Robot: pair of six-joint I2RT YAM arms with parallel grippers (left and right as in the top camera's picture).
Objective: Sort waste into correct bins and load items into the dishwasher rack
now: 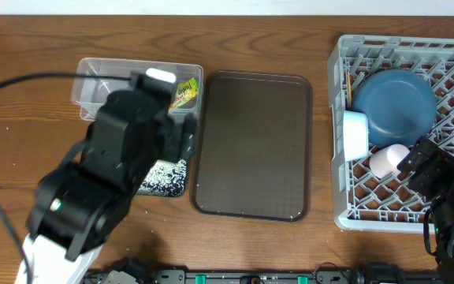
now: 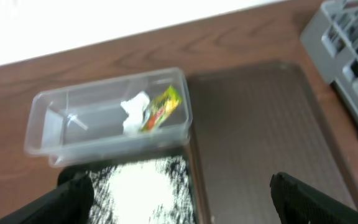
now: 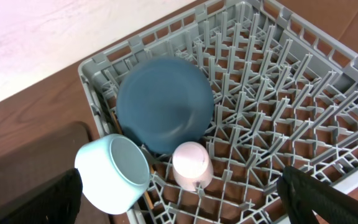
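Observation:
The clear tub (image 1: 93, 79) holds the white tissue (image 2: 134, 112) and the yellow-green wrapper (image 1: 185, 92). The wrapper also shows in the left wrist view (image 2: 161, 107). In front of the tub, the black container (image 1: 181, 188) holds white rice grains (image 2: 135, 193). The grey rack (image 1: 339, 213) holds the blue dish (image 3: 163, 102), the pale green bowl (image 3: 114, 174) on its side, the pink cup (image 3: 191, 165) upside down and the chopsticks (image 1: 348, 87). My left gripper (image 2: 182, 199) is open and empty above the black container. My right gripper (image 3: 179, 199) is open and empty above the rack's front. No white bowl shows.
The flat brown tray (image 1: 252, 142) lies bare between the bins and the rack. My left arm (image 1: 109, 173) covers part of both bins in the overhead view. A cable (image 1: 6, 87) loops over the table's left side.

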